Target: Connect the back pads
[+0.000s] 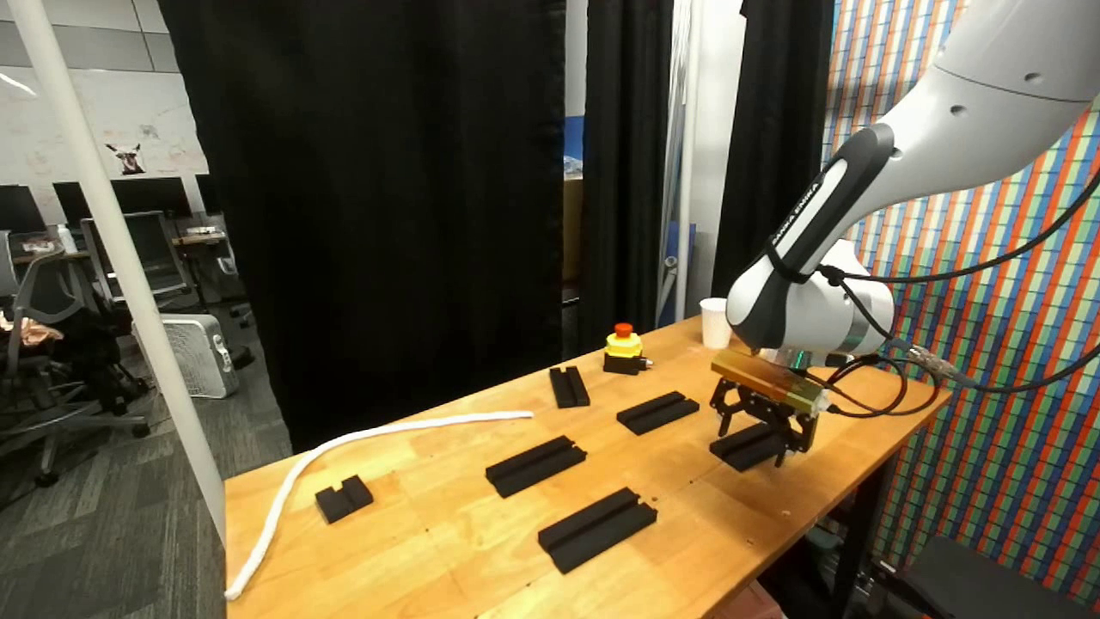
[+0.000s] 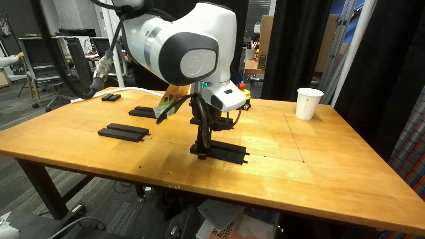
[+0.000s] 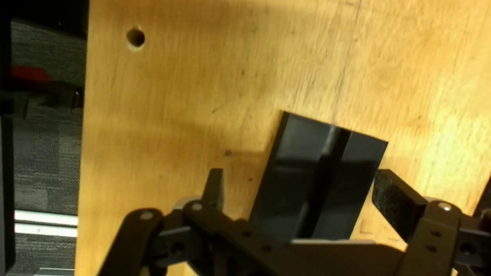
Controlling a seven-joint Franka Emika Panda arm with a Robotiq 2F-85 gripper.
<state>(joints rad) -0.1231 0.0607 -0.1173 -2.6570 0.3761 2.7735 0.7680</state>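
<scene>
Step in hand, judged from the finger placement: approach to grasp. The black two-fingered hand [image 3: 299, 184] is spread and holds nothing. Its fingers [image 3: 215, 188] stand astride a flat, matte black, grooved rectangular slab [image 2: 225, 152], which lies on the light-brown wooden table [image 2: 298, 186]. In the wrist view a gap separates one finger from the slab's side; the opposite finger is close to the other side, and contact cannot be determined.

No connection is made. A second black grooved slab [image 1: 597, 529], a third black grooved slab [image 1: 535, 465] and a fourth black grooved slab [image 1: 657, 413] lie separate. The second slab's short black prongs [image 2: 148, 134] point toward the first.

Next move, as judged:
1. Rotate the hand slightly to square it to the slab's skewed sides.
2. Centre it so that both gaps match.
3. Grip across the width.
4. Probably slide the slab, ends in line, onto the second slab's prongs; misalignment would likely bind the joint.
</scene>
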